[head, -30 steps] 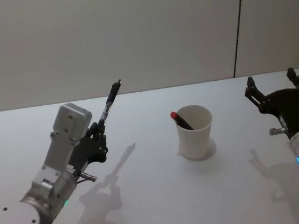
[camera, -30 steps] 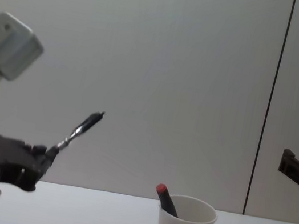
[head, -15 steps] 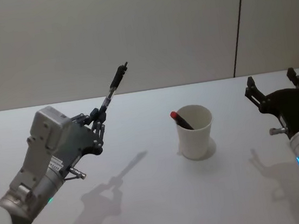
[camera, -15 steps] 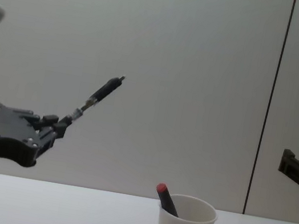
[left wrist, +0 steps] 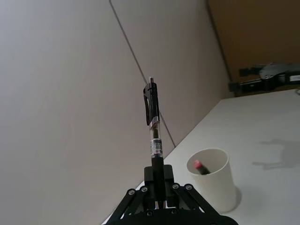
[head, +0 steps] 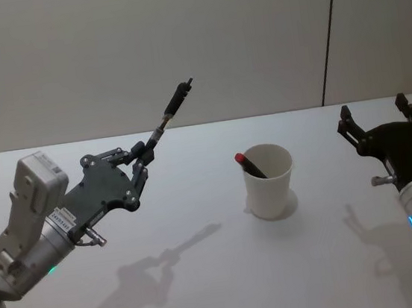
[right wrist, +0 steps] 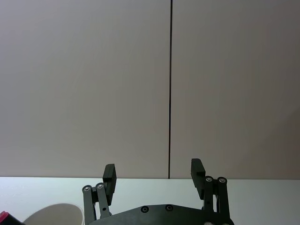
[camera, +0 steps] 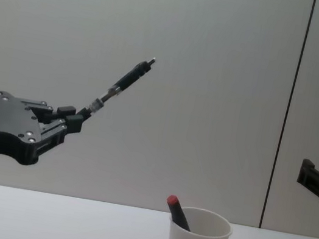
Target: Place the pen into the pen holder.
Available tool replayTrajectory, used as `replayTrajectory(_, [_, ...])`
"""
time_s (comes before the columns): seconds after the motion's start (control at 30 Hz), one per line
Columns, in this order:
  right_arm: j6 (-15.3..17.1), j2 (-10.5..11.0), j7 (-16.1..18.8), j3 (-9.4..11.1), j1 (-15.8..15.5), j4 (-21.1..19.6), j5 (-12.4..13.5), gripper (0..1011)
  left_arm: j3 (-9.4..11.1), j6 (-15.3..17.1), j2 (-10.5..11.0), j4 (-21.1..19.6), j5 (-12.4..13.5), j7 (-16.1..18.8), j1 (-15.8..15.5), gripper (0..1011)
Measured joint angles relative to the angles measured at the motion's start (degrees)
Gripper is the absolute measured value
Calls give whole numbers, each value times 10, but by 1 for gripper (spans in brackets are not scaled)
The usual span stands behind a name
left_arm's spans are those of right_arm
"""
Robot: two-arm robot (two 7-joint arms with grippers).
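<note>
Over the bench point(head: 206, 274), well left of the paper cup point(head: 269, 187): pinches the pen point(head: 168, 117) by its lower end in the left gripper's point(head: 143, 162) jaws, slanted cupward, likely to clear the rim; leaves the right gripper point(head: 375, 111) parked, jaws spread.

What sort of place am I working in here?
Probably a bare robot test bench, not a real office: a plain white table, a blank panelled wall, and a paper cup as pen holder. The left hand holds the pen aloft; the right hand is parked, open.
</note>
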Motion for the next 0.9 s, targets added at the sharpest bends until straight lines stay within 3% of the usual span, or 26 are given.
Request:
replayTrajectory(0.5, [0, 0, 0, 0, 0, 0, 0, 1002, -5, -78, -15, 84, -73, -181, -55, 126])
replayTrajectory(0.9, [0, 0, 0, 0, 0, 0, 0, 1002, -5, -102, -23, 120, -100, -248, -79, 126])
